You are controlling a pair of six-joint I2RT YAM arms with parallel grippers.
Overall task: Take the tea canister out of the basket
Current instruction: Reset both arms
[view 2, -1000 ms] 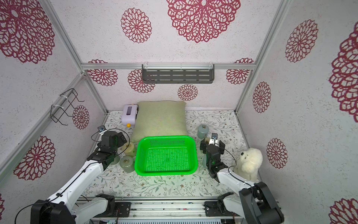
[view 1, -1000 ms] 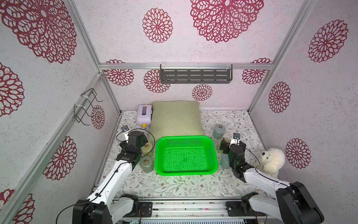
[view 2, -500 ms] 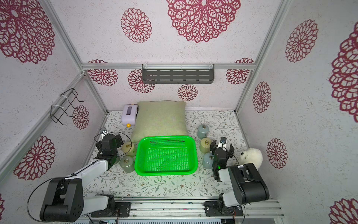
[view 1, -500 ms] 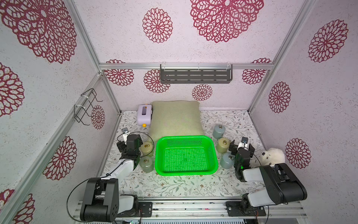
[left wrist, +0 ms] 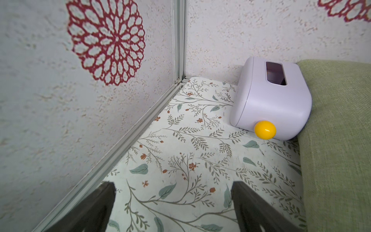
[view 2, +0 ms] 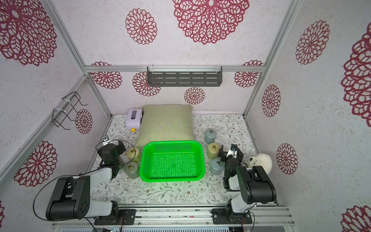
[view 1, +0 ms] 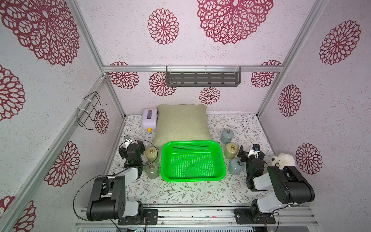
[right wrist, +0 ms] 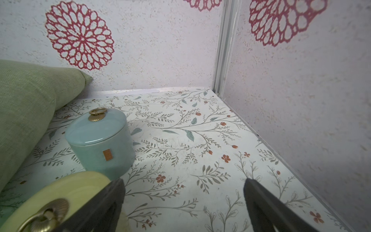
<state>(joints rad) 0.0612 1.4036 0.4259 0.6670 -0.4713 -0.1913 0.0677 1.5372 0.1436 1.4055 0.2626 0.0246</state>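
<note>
**Basket.** The green basket (view 1: pixel 190 142) sits on the desk (view 1: pixel 180 192), midway between the side edges and nearer the front edge. Its mesh floor shows in full in both top views (view 2: pixel 170 142).

**Tea canisters.** Six stand upright on the desk outside the basket, one partly hidden by my left gripper, lids on.
- Toward the left edge, the pale yellow canister (view 1: pixel 151 154) stands just beside the basket's left rim near its rear corner.
- The grey-green canister (view 1: pixel 152 170) stands in front of it, also just beside that rim.
- Toward the right edge, three run in a row from back to front.
- The far blue-grey canister (view 1: pixel 226 136) is near the front right corner of the pillow (view 1: pixel 181 122).
- The yellow-green canister (view 1: pixel 231 151) is near the basket's rear right corner.
- The near blue-grey canister (view 1: pixel 235 167) is just beside the right rim.

I cannot tell which of the six the task means.

**My left fingers** (left wrist: pixel 90 211). They are spread wide and hold nothing, with only bare floral desk between them. They face the back left corner, where the lilac box (left wrist: pixel 271 100) sits against the pillow.

**My right fingers** (right wrist: pixel 100 206). They are spread wide and hold nothing. In the right wrist view the yellow-green canister's lid (right wrist: pixel 60 196) lies just beside one finger, and I cannot judge whether they touch. The far blue-grey canister (right wrist: pixel 100 144) stands beyond, apart.

**Other.** A white plush toy (view 1: pixel 283 160) sits at the right edge.
</note>
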